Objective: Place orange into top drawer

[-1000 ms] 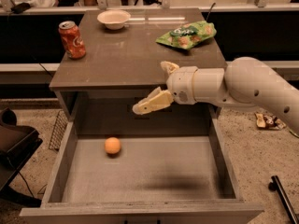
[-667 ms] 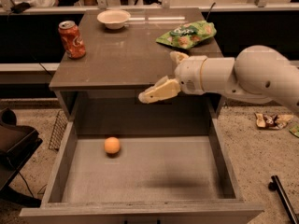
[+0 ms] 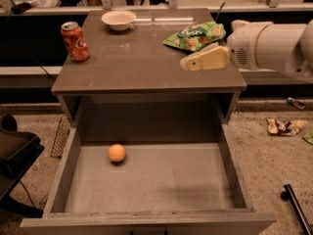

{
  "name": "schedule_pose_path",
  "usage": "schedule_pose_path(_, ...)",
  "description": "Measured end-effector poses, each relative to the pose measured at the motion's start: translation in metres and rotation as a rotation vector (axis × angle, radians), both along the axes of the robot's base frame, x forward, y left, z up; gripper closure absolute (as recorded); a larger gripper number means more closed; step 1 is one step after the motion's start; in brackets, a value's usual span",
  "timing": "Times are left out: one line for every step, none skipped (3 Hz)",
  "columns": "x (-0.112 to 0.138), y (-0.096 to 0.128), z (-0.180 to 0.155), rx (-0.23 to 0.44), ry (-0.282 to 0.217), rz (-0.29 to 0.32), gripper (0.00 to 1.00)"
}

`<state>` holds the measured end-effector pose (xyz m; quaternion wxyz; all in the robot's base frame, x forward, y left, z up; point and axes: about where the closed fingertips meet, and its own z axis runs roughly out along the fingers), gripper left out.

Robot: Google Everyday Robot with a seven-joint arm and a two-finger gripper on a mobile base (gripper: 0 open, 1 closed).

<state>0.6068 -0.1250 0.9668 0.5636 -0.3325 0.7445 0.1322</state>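
The orange (image 3: 117, 152) lies on the pale floor of the open top drawer (image 3: 63, 173), left of middle and towards the back. My gripper (image 3: 188, 62) is up over the right part of the cabinet top, well above and to the right of the orange, with its cream fingers (image 3: 208, 58) pointing left. It holds nothing that I can see. My white arm comes in from the right edge.
On the cabinet top (image 3: 142, 58) stand an orange-red soda can (image 3: 75, 41) at the left, a white bowl (image 3: 118, 19) at the back and a green chip bag (image 3: 195, 35) at the right, just behind the gripper. Litter lies on the floor at the right.
My gripper has risen from the drawer opening and drawn back to the right, over the cabinet top. The orange stays where it lay in the drawer.
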Motion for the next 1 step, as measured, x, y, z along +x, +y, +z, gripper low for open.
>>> schedule_pose_path(-0.0251,-0.0642,0.0402,-0.037,-0.024,-0.209,0.00)
